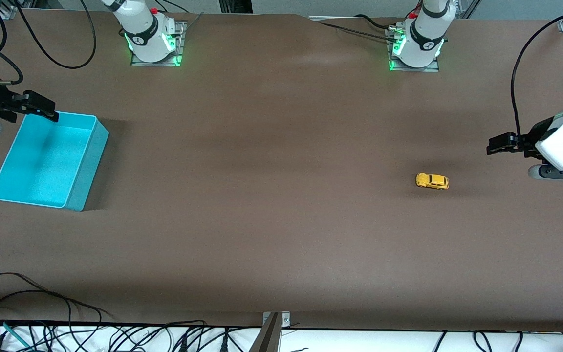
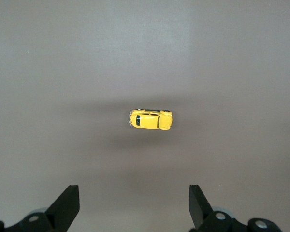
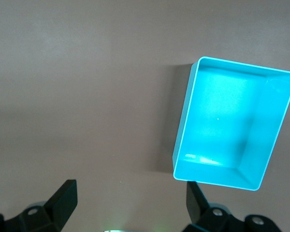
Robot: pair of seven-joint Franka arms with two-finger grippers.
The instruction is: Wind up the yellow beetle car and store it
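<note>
The yellow beetle car (image 1: 432, 181) stands on its wheels on the brown table, toward the left arm's end. It also shows in the left wrist view (image 2: 151, 119), ahead of the fingertips and apart from them. My left gripper (image 1: 496, 145) hangs open and holds nothing, over the table beside the car; its own view (image 2: 134, 203) shows the jaws wide apart. My right gripper (image 1: 42, 108) is open and holds nothing, over the rim of a teal bin (image 1: 88, 166); its jaws stand wide apart in the right wrist view (image 3: 130, 198).
The teal bin (image 3: 183, 121) sits at the right arm's end of the table. The two arm bases (image 1: 152, 39) stand along the table's edge farthest from the front camera. Loose cables (image 1: 42, 303) lie along the edge nearest to it.
</note>
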